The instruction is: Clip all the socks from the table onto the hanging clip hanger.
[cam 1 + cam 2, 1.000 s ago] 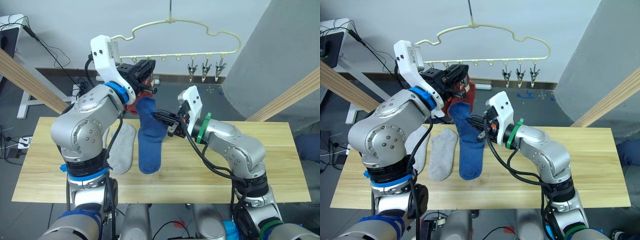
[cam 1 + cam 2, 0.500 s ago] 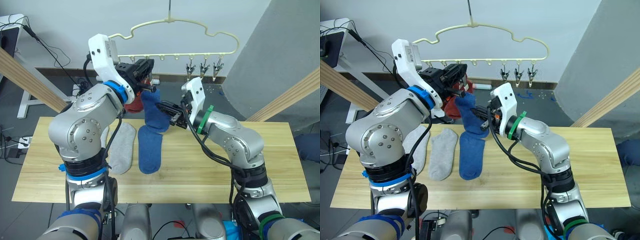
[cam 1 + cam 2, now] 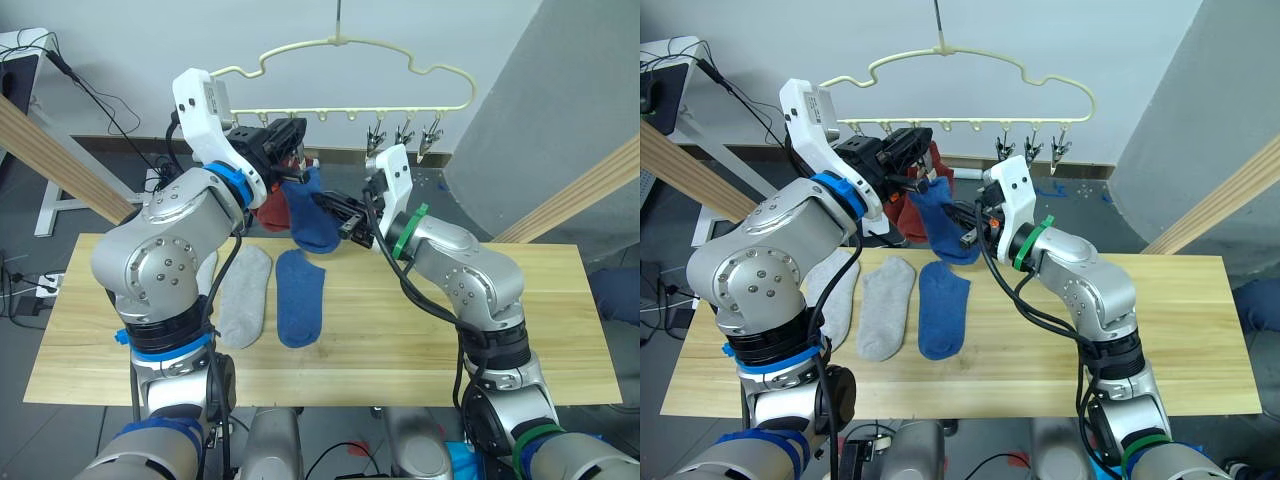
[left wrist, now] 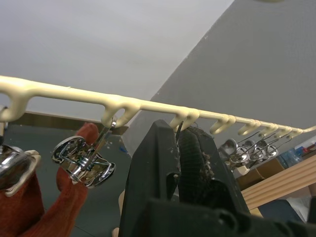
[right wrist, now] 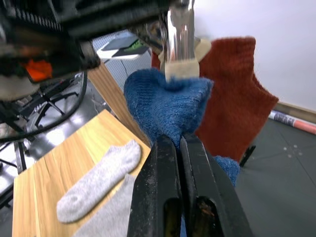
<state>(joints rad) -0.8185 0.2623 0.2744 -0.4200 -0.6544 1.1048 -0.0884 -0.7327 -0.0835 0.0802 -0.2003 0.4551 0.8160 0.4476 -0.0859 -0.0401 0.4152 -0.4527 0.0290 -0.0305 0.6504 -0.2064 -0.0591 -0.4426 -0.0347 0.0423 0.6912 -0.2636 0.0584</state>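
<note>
Right end effector (image 3: 965, 232) is clenched on a blue sock (image 3: 940, 222), lifting its cuff up to a clip under the clip hanger (image 3: 345, 60); in the right wrist view a metal clip's cream-tipped jaw sits right on the top fold of that sock. Left end effector (image 3: 295, 150) has its fingers pressed together at a clip on the hanger's row, apparently squeezing it, though I cannot tell whether the clip has bitten the fabric yet.

On the worktop (image 3: 560, 330), nearest first, lie a second blue sock (image 3: 297, 310) and a light grey sock (image 3: 245, 295) side by side, with another grey one (image 3: 835, 295) mostly hidden behind the left arm.

Further back, two rust red socks hang from the hanger, already clipped. So I judge two socks done, one being clipped, three visible ones left. The second red sock can be made out separately.
</note>
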